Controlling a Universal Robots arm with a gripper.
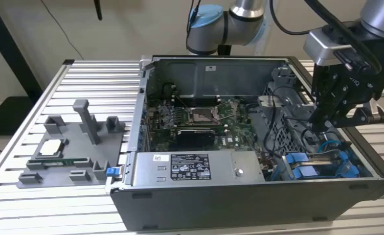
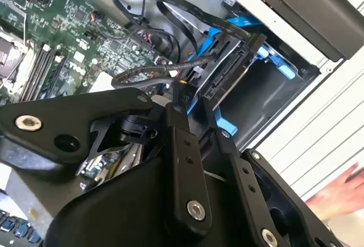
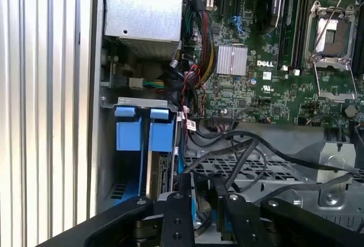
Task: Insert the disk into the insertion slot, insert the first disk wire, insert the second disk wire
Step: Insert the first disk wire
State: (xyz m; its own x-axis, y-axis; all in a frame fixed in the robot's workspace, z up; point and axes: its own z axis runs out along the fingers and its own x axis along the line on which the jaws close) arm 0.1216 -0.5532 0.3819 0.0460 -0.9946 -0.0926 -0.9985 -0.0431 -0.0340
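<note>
I see the claw (image 1: 320,127) directly above the slot (image 1: 282,144). The disk (image 2: 227,79) stands in that slot, with a black wire (image 2: 187,15) beside it. The claw is open and grips nothing.

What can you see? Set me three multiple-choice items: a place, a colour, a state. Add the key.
1. Over the case, the hand hangs at the exterior view's: A left; B middle; C right, above the cage.
2. The carriers in the cage are: A red; B blue; C yellow.
3. The case is: A shut; B open, board exposed; C half covered.
Key: 1 C, the hand is above the perforated cage; 2 B, they show bright blue; 3 B, the board lies in plain sight.
</note>
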